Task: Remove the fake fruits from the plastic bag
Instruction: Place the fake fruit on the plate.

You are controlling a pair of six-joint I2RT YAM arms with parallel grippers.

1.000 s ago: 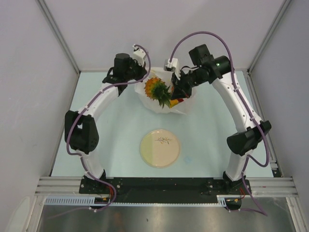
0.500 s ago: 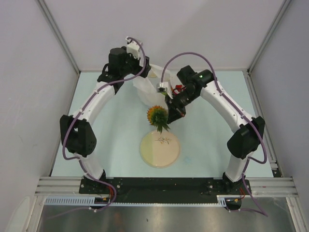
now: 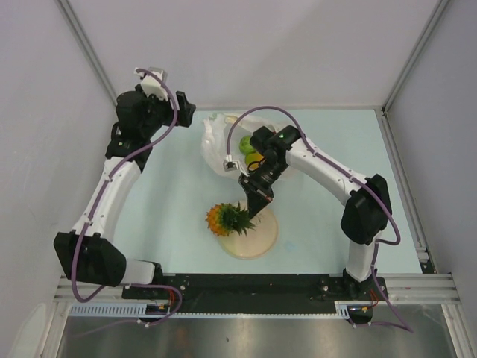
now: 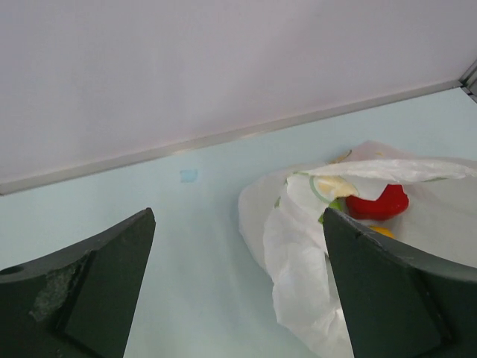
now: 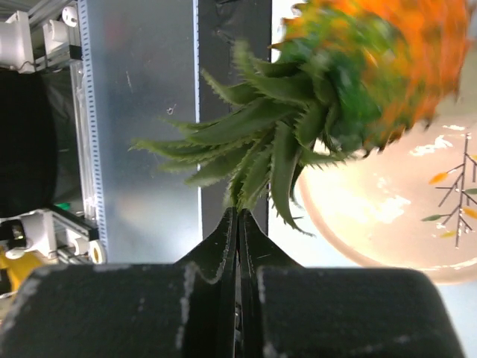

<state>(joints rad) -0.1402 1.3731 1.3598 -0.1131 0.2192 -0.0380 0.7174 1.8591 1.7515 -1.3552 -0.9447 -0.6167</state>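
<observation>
My right gripper (image 5: 238,214) is shut on the green leaf tips of the orange pineapple (image 5: 387,67). From above, the pineapple (image 3: 220,220) hangs at the left rim of the beige plate (image 3: 262,237), below the right gripper (image 3: 252,209). The plastic bag (image 3: 217,143) lies open at the back of the table, with a round green piece (image 3: 246,143) and a yellow-orange piece (image 3: 256,158) showing in it. My left gripper (image 3: 184,117) is open, left of the bag and apart from it. Its wrist view shows the bag (image 4: 313,246), a glossy red piece (image 4: 381,201) inside, and nothing in the left gripper (image 4: 238,287).
White walls with metal rails enclose the table on three sides. The metal frame and arm bases (image 3: 253,287) run along the near edge, just below the plate. A small pale blue mark (image 4: 188,175) sits on the table near the back wall.
The right gripper has carried the pineapple out of the bag and down to the plate's left rim. The left gripper has let go of the bag, opened, and swung back to the left.
</observation>
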